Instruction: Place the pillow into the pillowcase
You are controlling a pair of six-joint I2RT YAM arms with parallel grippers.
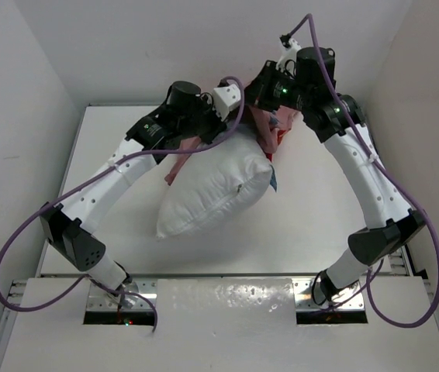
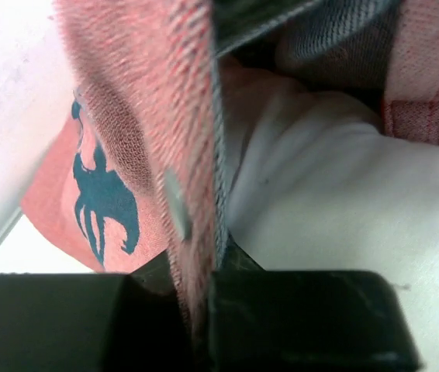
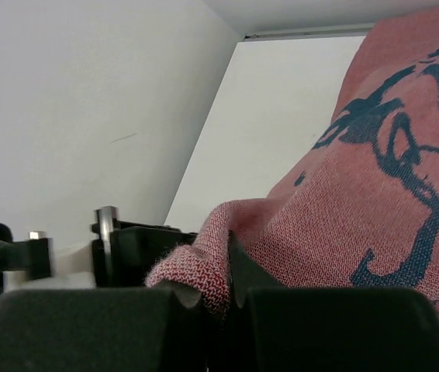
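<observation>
The white pillow [image 1: 212,190] lies tilted mid-table, its far end under the red-orange pillowcase [image 1: 270,128]. My left gripper [image 1: 221,105] is shut on an edge of the pillowcase [image 2: 126,155], the fabric pinched between its jaws, with white pillow cloth [image 2: 336,201] beside it. My right gripper [image 1: 270,89] is shut on another fold of the pillowcase [image 3: 343,209], printed with dark blue lines. Both grippers are close together at the far end of the pillow, holding the cover raised. Most of the pillowcase is hidden behind the arms in the top view.
White walls enclose the table [image 1: 111,155] on the left, right and back. Purple cables [image 1: 41,225] loop off both arms. The arm bases sit at the near edge [image 1: 227,298].
</observation>
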